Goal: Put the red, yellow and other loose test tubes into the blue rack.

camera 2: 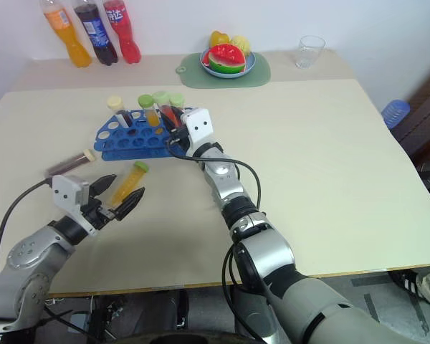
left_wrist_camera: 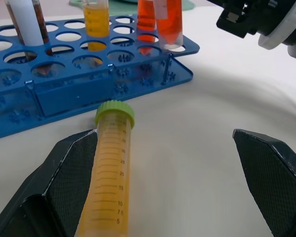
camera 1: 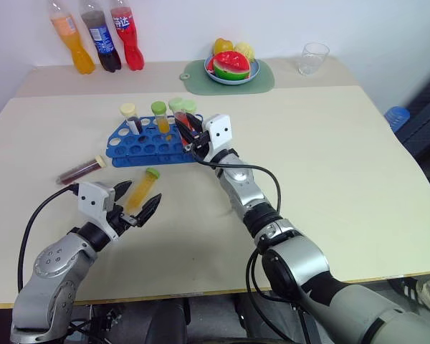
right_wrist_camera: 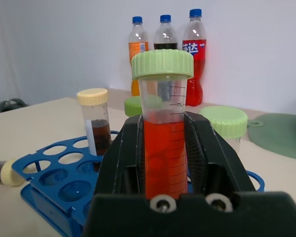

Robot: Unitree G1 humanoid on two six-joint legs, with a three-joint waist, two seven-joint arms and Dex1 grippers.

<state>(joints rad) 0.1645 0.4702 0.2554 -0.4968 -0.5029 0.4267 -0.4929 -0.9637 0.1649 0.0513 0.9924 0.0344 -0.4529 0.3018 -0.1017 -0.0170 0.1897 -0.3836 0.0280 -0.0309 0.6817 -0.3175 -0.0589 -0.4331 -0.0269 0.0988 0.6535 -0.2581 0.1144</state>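
On table: blue rack (camera 1: 147,145), long axis crosswise.

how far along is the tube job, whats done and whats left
Done: several capped tubes stand in the blue rack. In hand: the right gripper is shut on a red tube at the rack. Left: the yellow tube, lying between the open left gripper's fingers, and a dark tube beside the rack.

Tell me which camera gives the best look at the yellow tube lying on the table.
The left wrist view: the yellow tube lies close up between the open left hand's fingers, green cap and scale marks readable. Both eye views show it small, in front of the blue rack. The right wrist view shows rack and red tube instead.
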